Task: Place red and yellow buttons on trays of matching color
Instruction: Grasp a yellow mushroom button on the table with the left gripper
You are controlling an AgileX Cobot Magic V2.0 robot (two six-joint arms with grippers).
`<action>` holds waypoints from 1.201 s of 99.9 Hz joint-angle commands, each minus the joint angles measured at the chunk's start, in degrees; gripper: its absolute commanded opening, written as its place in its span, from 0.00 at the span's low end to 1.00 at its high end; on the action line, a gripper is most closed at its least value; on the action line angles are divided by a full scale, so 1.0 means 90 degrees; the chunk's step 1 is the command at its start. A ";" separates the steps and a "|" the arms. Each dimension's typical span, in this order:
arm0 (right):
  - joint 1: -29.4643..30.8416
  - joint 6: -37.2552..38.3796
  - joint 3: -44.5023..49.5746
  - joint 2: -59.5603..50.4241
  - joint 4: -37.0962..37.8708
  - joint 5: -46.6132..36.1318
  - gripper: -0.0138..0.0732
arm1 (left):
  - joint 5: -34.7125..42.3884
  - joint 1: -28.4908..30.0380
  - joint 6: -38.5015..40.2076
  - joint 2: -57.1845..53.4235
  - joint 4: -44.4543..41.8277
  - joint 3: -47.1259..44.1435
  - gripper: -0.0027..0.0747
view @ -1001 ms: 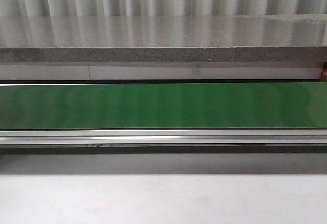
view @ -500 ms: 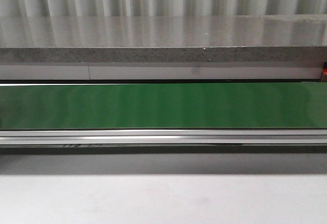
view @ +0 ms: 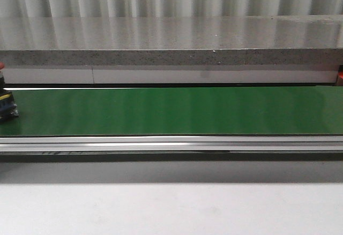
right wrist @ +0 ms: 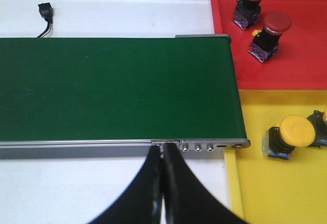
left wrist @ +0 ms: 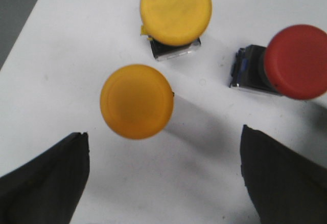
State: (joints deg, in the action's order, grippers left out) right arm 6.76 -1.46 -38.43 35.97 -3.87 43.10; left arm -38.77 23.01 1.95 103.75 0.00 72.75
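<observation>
The left gripper [left wrist: 163, 183] is hanging with its jaws spread wide and holding nothing above a white table [left wrist: 61, 55], where two yellow buttons [left wrist: 136, 101] [left wrist: 176, 10] and a red button [left wrist: 298, 62] are sitting just beyond its fingers. The right gripper [right wrist: 163, 183] is hovering with fingers pressed together, empty, at the near rail of the green conveyor belt [right wrist: 112, 88]. Beside the belt's end, two red buttons [right wrist: 249, 1] [right wrist: 268, 35] are resting on the red tray [right wrist: 306, 55], and two yellow buttons are lying on the yellow tray [right wrist: 265, 193]. In the front view, another button [view: 6, 103] is sitting at the belt's left edge.
</observation>
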 commanded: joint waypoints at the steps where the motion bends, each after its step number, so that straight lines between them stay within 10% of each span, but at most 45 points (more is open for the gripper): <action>1: -0.0016 -0.0059 -0.0163 -0.0018 -0.0003 -0.0369 0.08 | 0.0128 0.0042 0.0041 -0.0046 0.0000 0.0442 0.78; 50: -0.0016 -0.0059 -0.0163 -0.0018 -0.0003 -0.0369 0.08 | 0.0007 0.0172 0.0069 0.0629 0.0000 0.1053 0.72; 96: -0.0016 -0.0059 -0.0163 -0.0018 -0.0003 -0.0369 0.08 | -0.0282 0.0172 0.0069 0.0561 0.0277 0.1053 0.01; 120: -0.0016 -0.0059 -0.0163 -0.0018 -0.0003 -0.0369 0.08 | -0.0437 -0.0027 0.0058 -0.0229 0.0304 0.1053 0.01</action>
State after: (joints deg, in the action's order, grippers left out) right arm 6.76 -1.46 -38.43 35.97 -3.87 43.10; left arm -43.75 23.89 2.16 108.50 2.03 80.66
